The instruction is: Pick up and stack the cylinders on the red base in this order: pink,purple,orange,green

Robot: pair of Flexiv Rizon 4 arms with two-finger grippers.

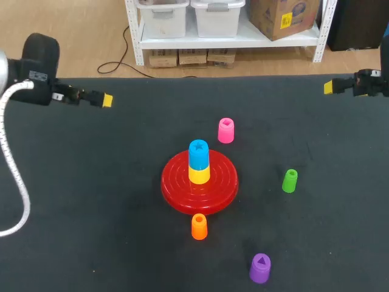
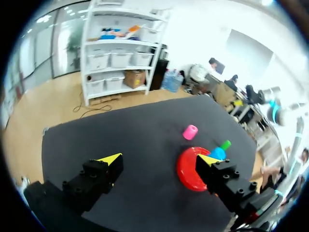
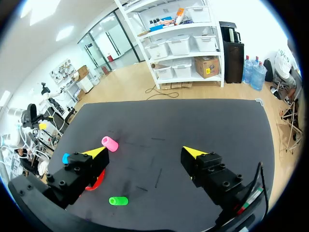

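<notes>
Left gripper (image 2: 159, 159) had fingers apart, empty, over far-left part of counter (image 1: 91, 213); right gripper (image 3: 145, 152) likewise apart, empty, far right. We saw red base (image 1: 176, 198) mid-counter, carrying yellow cylinder (image 1: 199, 174) with blue cylinder (image 1: 198, 153) atop. Pink cylinder (image 1: 226, 130) just behind base, orange cylinder (image 1: 199, 227) just in front, green cylinder (image 1: 290, 180) to right, purple cylinder (image 1: 260, 268) nearest front edge.

Black blocky fingers (image 2: 91, 181), yellow wedge tips (image 2: 110, 158) — screw-dotted — and a white ribbed cable (image 1: 18, 181).
</notes>
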